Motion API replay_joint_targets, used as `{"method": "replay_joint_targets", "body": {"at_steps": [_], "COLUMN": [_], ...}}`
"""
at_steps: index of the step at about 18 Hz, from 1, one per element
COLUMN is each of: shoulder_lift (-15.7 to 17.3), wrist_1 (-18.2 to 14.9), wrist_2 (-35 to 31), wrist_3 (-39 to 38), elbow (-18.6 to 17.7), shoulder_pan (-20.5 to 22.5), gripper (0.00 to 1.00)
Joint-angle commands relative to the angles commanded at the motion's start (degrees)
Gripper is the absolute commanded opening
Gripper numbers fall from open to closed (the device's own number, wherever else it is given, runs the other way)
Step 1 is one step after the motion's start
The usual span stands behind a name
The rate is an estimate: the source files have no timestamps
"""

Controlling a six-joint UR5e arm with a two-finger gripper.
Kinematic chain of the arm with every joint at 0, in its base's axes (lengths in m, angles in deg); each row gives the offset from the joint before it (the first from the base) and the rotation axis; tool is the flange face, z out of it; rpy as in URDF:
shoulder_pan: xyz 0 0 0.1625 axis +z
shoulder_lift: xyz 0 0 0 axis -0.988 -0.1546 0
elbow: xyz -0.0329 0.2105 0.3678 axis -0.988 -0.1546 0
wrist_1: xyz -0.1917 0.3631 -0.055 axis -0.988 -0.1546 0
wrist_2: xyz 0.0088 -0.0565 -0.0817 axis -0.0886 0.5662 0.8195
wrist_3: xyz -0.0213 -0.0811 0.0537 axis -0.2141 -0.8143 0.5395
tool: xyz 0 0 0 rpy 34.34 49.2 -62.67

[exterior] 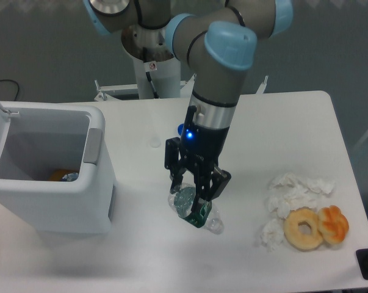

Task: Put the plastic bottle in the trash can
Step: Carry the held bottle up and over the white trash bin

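On the white rectangular table (281, 122): large white boxy plastic trash can (49, 183) at the left edge, hinged lid up, some orange and blue items inside, hard to identify. Grey-and-blue robot arm (223, 67), centre, pointing down. Black two-finger gripper (194, 201), jaws pinching the small clear crinkled plastic bottle (196, 210) with green label, held well above the tabletop, well right of the can. Crumpled white tissues (293, 192), two doughnuts (315, 227), right.

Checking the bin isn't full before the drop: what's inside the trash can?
Inside the trash can, something orange and a small bluish piece lie at the bottom. The front wall hides the rest.
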State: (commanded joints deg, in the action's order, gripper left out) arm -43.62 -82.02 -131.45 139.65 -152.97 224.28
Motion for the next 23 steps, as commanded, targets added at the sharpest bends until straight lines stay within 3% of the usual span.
{"method": "replay_joint_targets", "body": {"at_steps": [8, 11, 15, 23], "shoulder_lift": [5.5, 8.1, 9.1, 14.3], "wrist_1": [0.8, 0.9, 0.9, 0.9], "wrist_2": [6.4, 6.5, 8.6, 9.4], "wrist_3": [-14.4, -16.0, -20.7, -26.4], "elbow": [0.1, -0.3, -0.4, -0.6], "shoulder_pan": [0.1, -0.6, -3.0, -7.8], "gripper": [0.62, 0.62, 0.63, 0.63]}}
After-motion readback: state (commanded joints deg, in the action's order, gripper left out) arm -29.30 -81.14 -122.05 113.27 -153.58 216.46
